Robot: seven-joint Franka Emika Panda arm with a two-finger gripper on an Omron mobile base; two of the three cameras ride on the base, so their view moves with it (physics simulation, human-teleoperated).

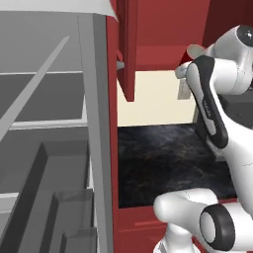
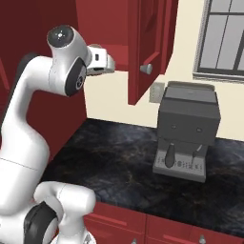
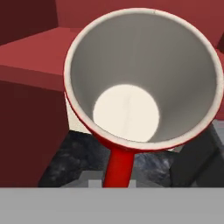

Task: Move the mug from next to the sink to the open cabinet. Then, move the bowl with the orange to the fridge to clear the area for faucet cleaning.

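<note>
Nearest us, the mug point(image 3: 142, 78), red outside and white within, sits clamped in our tool point(image 2: 102, 62), raised beside the open cabinet point(image 2: 143, 43) above the table point(image 2: 124, 157), ready for shelving.

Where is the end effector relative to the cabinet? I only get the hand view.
Observer: The end effector is raised to the bottom edge of the open dark red wall cabinet, left of its swung-out door.
Operator: The red mug with white inside blocks my view down. What's on the counter?
Observer: A boxy grey coffee machine stands on the black marbled counter, to the arm's right.
Operator: Fridge?
Observer: The tall grey fridge stands open at the counter's left end, with its flat shelves showing.
</note>
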